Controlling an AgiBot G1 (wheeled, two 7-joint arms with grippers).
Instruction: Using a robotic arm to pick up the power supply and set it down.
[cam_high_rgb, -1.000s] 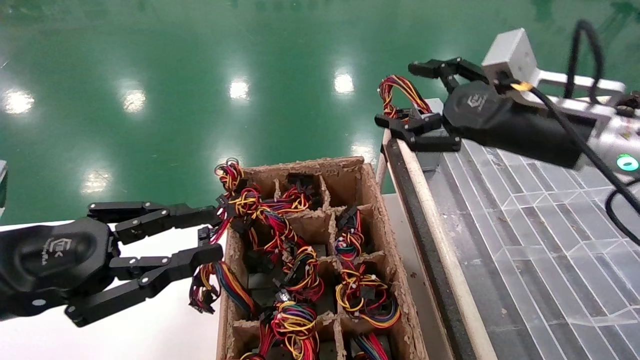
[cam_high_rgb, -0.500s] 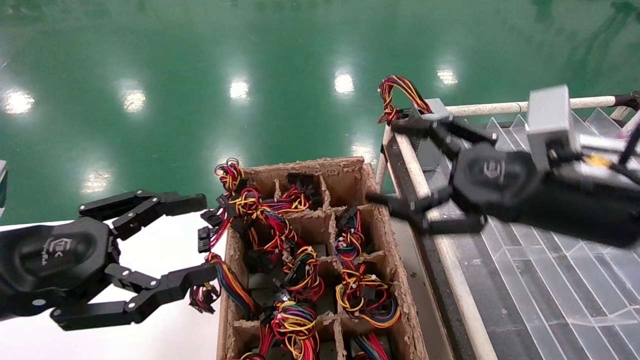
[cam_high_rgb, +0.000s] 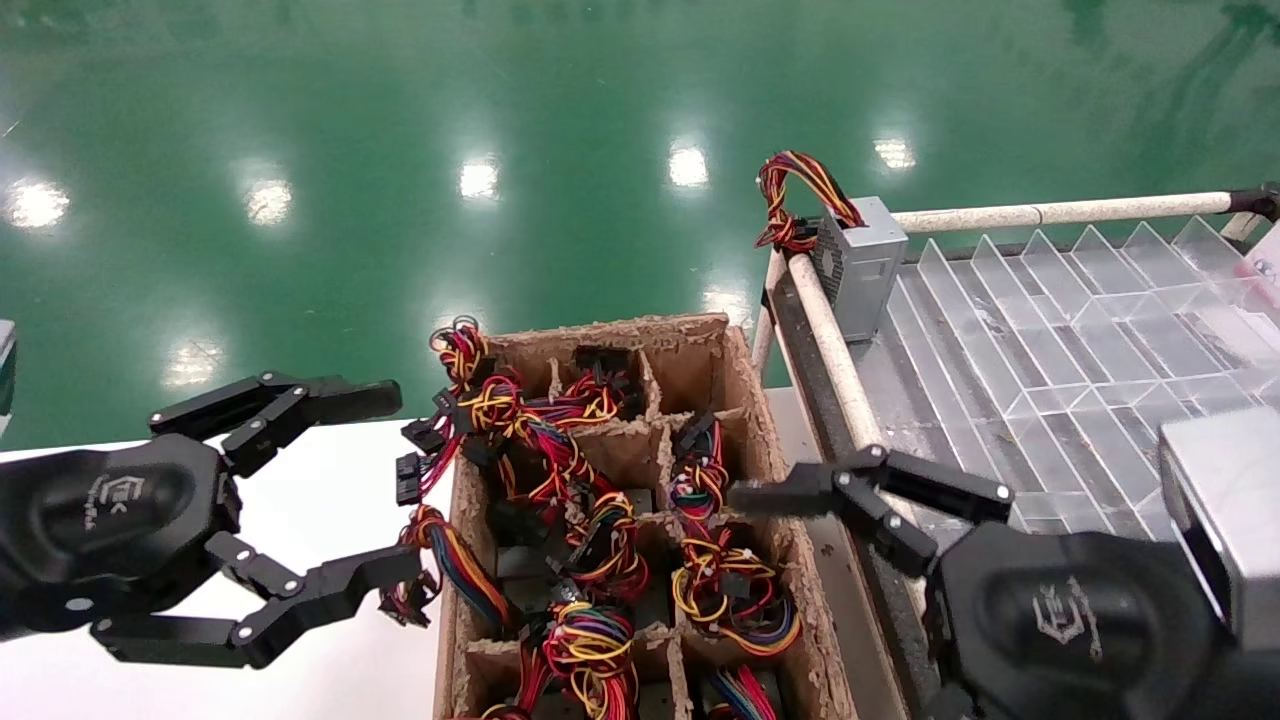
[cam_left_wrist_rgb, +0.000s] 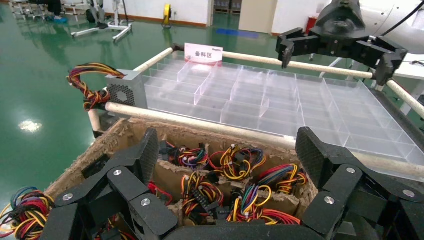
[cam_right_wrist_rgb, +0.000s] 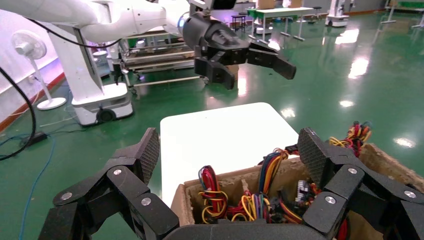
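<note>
The power supply (cam_high_rgb: 860, 265), a small silver box with a vent side, stands on the far left corner of the clear divided tray (cam_high_rgb: 1050, 330). Its bundle of red and yellow wires (cam_high_rgb: 795, 200) arches over the rail. In the left wrist view the power supply (cam_left_wrist_rgb: 125, 90) is free of both grippers. My right gripper (cam_right_wrist_rgb: 230, 150) is open and empty, low at the near right over the cardboard box (cam_high_rgb: 620, 330). My left gripper (cam_high_rgb: 395, 480) is open wide beside the box's left wall, holding nothing.
The cardboard box holds several more units with coloured wire bundles (cam_high_rgb: 730, 590) in its compartments. A white table (cam_high_rgb: 330, 640) lies under my left gripper. White rails (cam_high_rgb: 1050, 212) edge the tray. Green floor lies beyond.
My right gripper has left the power supply on the tray corner and drawn back to the near side over the box. My left gripper has opened wider.
</note>
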